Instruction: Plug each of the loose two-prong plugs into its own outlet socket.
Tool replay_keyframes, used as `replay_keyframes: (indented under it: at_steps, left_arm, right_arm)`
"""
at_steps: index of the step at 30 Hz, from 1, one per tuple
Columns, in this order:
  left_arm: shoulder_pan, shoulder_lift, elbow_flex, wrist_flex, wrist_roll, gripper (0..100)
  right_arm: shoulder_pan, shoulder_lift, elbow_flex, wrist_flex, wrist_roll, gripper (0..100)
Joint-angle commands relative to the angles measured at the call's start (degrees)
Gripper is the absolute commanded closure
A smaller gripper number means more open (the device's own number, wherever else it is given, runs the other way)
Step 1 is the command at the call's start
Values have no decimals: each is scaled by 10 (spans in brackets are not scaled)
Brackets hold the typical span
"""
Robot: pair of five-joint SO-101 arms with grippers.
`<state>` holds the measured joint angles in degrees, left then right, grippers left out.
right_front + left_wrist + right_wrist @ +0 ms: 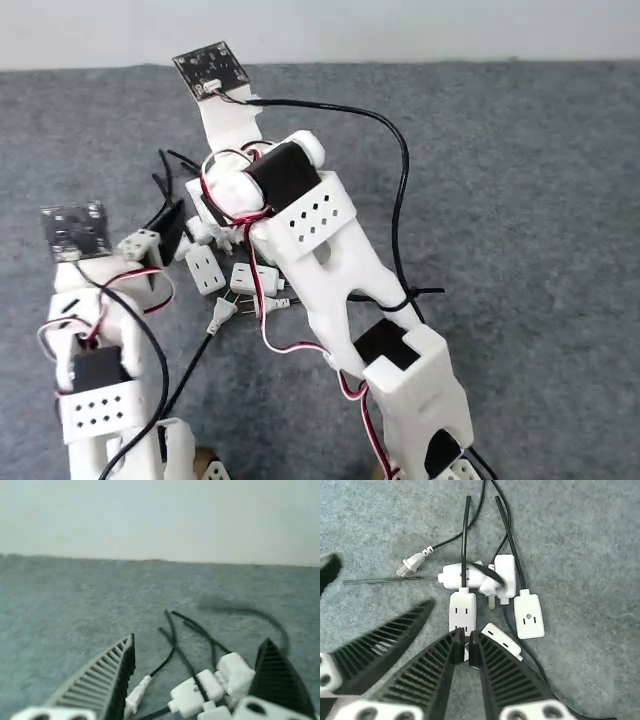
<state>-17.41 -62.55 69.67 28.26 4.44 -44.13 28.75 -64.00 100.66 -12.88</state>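
On the grey carpet [580,540], my right pincer [467,636], pinched together over the outlet socket [462,609], could shove it askew, since crossed cords [465,535] tug it.

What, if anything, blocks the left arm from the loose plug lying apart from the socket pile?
Probably nothing. The left gripper is open and the loose plug lies uncovered on the carpet just inside one finger. The sockets crowd the other side, so closing might catch them too.

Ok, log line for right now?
left gripper open near socket cluster | right gripper shut, tips well above white socket | loose plug lying free, prongs bare
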Motion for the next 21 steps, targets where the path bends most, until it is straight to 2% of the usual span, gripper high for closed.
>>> replay_keyframes:
  at_steps: [1, 9, 16, 21]
  left_arm:
    - [-21, -7, -39, 47, 7, 640]
    - [-25, -7, -36, 47, 4, 640]
    - [-79, -6, -28, 59, -31, 640]
    - [-140, -6, -20, 63, -33, 640]
  right_arm:
    - [-7, -7, -2, 20, -13, 991]
    - [18, 36, -1, 21, -11, 991]
    - [26, 138, -2, 22, -9, 990]
    - [7, 179, -15, 8, 24, 990]
